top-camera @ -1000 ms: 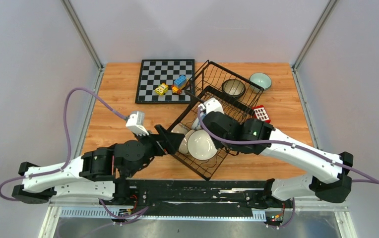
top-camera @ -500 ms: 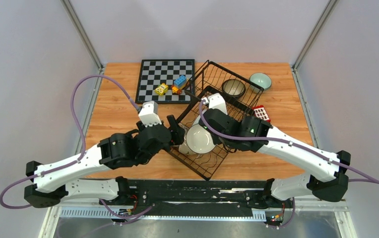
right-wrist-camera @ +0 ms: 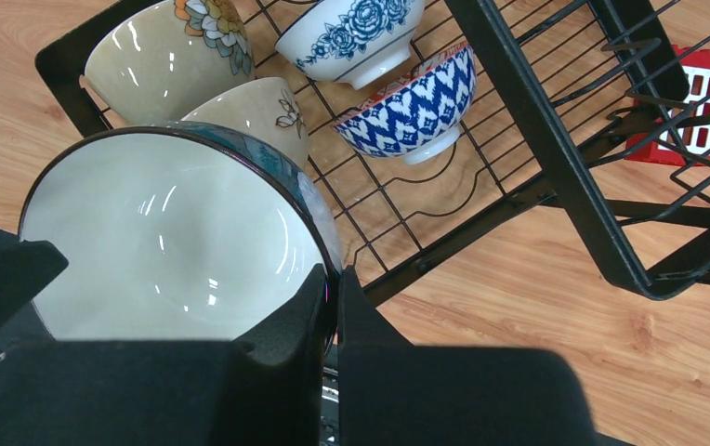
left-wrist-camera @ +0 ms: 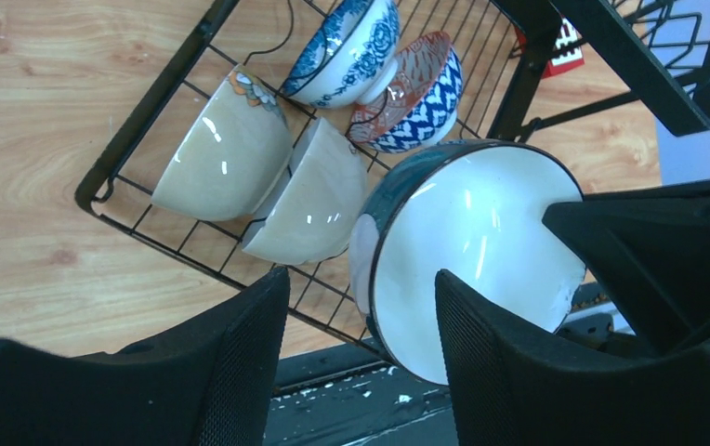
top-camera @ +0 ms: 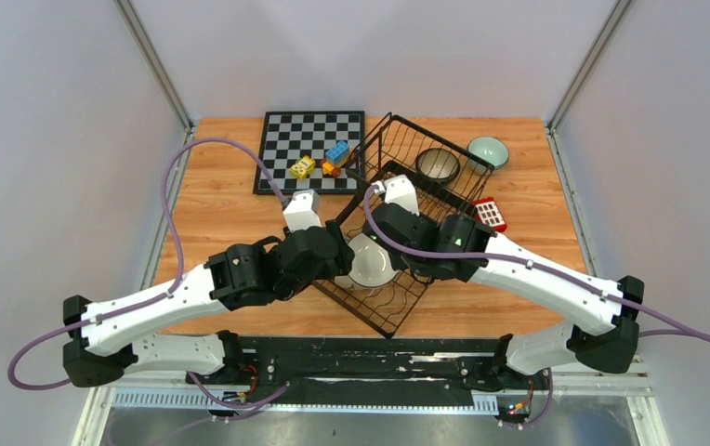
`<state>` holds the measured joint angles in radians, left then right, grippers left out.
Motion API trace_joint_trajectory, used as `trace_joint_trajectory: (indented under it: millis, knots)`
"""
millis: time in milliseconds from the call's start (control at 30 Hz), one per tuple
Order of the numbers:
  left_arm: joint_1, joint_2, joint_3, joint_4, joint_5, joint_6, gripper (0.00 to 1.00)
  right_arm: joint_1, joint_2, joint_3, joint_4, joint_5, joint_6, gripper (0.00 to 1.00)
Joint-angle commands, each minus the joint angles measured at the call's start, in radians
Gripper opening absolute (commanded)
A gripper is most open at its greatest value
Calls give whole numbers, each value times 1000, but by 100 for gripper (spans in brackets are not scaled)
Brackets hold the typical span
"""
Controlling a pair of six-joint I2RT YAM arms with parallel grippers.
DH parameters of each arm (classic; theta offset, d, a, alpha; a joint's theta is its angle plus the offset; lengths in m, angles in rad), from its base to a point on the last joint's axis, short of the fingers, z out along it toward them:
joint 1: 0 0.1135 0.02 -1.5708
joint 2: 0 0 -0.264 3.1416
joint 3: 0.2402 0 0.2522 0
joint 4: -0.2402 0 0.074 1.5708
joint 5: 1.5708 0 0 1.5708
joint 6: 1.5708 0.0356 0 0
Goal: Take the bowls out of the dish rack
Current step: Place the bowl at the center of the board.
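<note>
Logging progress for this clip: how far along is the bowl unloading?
Done: one green bowl sits on the table outside the rack. In hand: the right gripper pinches the rim of a white-lined bowl over the rack, the left gripper open around it. Remaining: two beige bowls, two patterned bowls and apparently a dark bowl, in the rack.

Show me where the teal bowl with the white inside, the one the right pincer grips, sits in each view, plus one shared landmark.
Top external: teal bowl at centre, between both wrists, over the dish rack.
Left wrist: teal bowl right of centre, white inside showing.
Right wrist: teal bowl lower left, rim in the right pincer.
Shared landmark: dish rack, its black wire rim.
</note>
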<state>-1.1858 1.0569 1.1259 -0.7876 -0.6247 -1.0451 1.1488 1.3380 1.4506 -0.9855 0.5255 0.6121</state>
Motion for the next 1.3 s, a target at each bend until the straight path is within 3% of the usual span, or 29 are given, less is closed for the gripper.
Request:
trace_joint_trajectory:
  millis: [0,133,367,800,967,1100,1200,1267]
  knots:
    - [8,16,-24,71,52,36,54,-12,1,55,26,6,31,0]
    - [7,40,-21,66,48,44,41,-11,5,57,31,8,28,0]
    - [7,71,-30,46,34,38,44,-11,9,55,41,-4,35,0]
    - [7,88,-37,45,30,29,0,-10,19,54,58,-37,28,0]
    - [8,75,-43,49,24,34,0,-10,14,52,74,-76,-4,1]
    - [6,49,-39,50,3,39,0,-10,-3,58,94,-130,-47,29]
    - [14,27,-24,36,-25,49,0,-10,-24,70,101,-166,-74,64]
    - [35,10,-2,5,-56,66,0,-10,-43,86,98,-174,-91,81]
